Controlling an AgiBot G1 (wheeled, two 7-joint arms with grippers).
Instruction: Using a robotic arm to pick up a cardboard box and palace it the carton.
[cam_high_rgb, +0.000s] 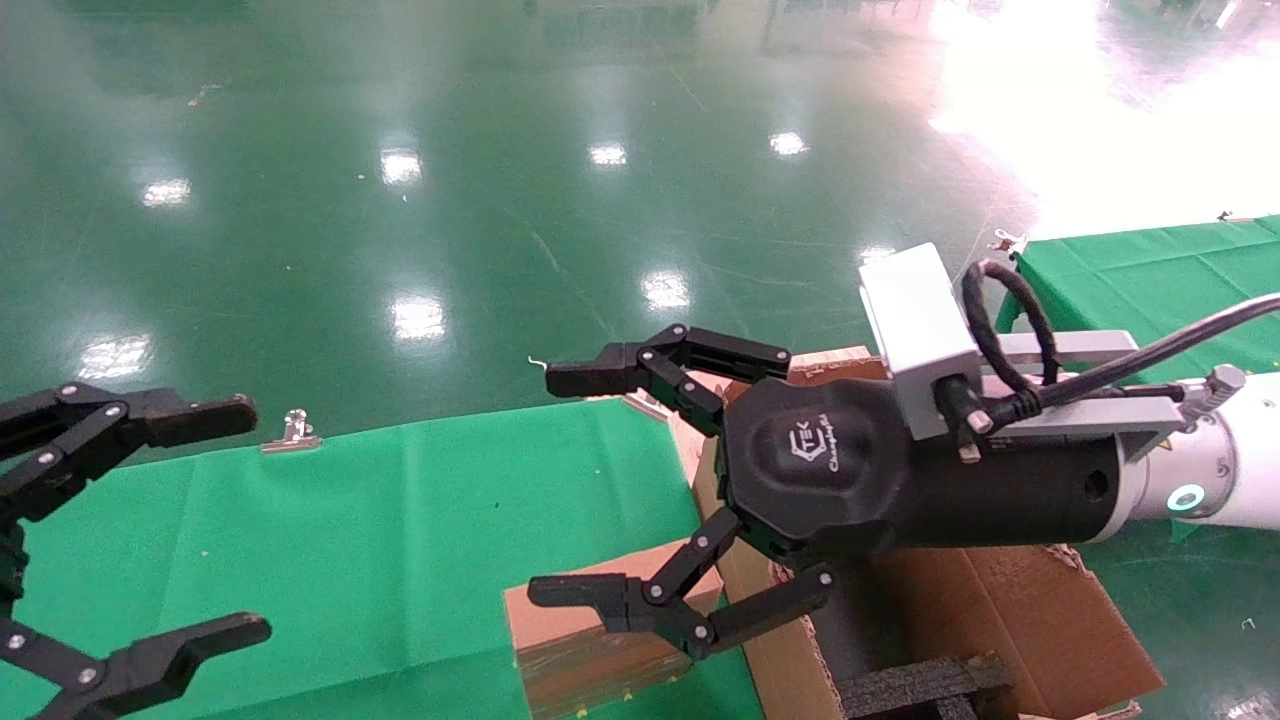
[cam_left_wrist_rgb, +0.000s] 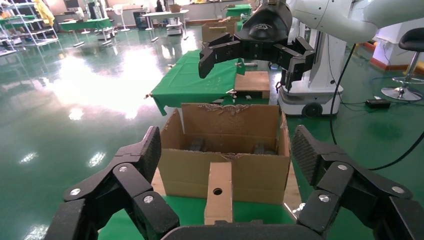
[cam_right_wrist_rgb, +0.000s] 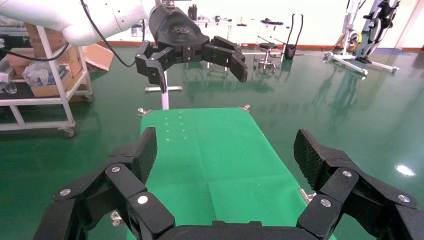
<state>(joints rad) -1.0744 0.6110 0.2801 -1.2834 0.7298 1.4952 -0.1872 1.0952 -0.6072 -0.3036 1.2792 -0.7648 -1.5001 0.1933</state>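
Above the right end of the green tabletop (cam_high_rgb: 350, 520), the right gripper (cam_high_rgb: 570, 490) of the robotic arm (cam_high_rgb: 1220, 470) hangs with its jaws spread wide, gripping nothing and touching nothing. Below it, the cardboard box (cam_high_rgb: 590, 640) stands on the tabletop, pressed close against the outer wall of the carton (cam_high_rgb: 1030, 620), whose black foam dividers (cam_high_rgb: 930, 690) show inside. At the tabletop's left end, the left gripper (cam_high_rgb: 230, 520) hovers well apart from the box, its jaws equally wide and empty.
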